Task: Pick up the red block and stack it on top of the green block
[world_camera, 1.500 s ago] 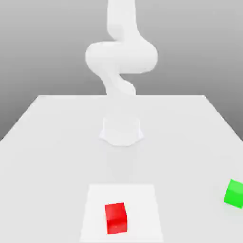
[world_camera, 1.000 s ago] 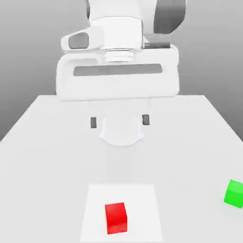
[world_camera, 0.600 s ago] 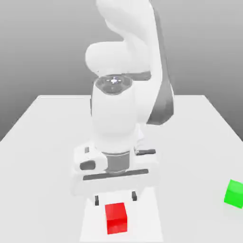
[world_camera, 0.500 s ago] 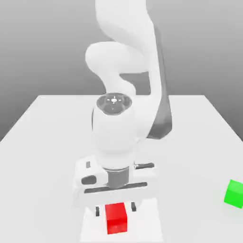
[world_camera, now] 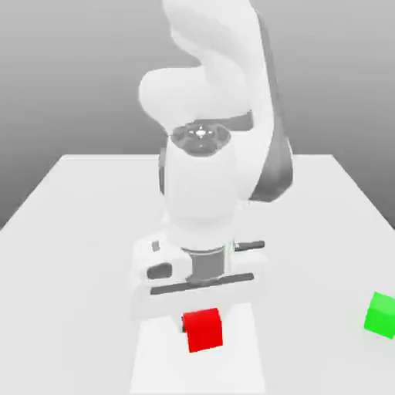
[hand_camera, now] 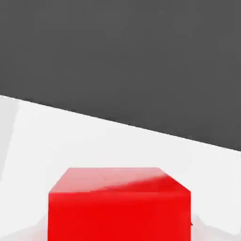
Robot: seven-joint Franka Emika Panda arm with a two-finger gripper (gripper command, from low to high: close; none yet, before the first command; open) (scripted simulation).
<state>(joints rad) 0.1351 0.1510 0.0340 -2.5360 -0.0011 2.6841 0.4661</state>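
Observation:
The red block (world_camera: 204, 331) hangs just above the table, held between the fingers of my gripper (world_camera: 204, 324), which is shut on it. In the hand view the red block (hand_camera: 120, 207) sits very close, with its top face and one side showing. The green block (world_camera: 380, 313) rests on the table at the exterior view's right edge, well apart from the gripper and level with it. The white arm rises behind the hand and hides the middle of the table.
Under the held block lies a paler square patch (world_camera: 158, 362) on the white table (world_camera: 69, 231). The table's far edge runs behind the arm, with grey background beyond it.
The arm swung down over the red block and the fingers came in around it. The block now sits higher and a little toward the exterior view's right of where it lay.

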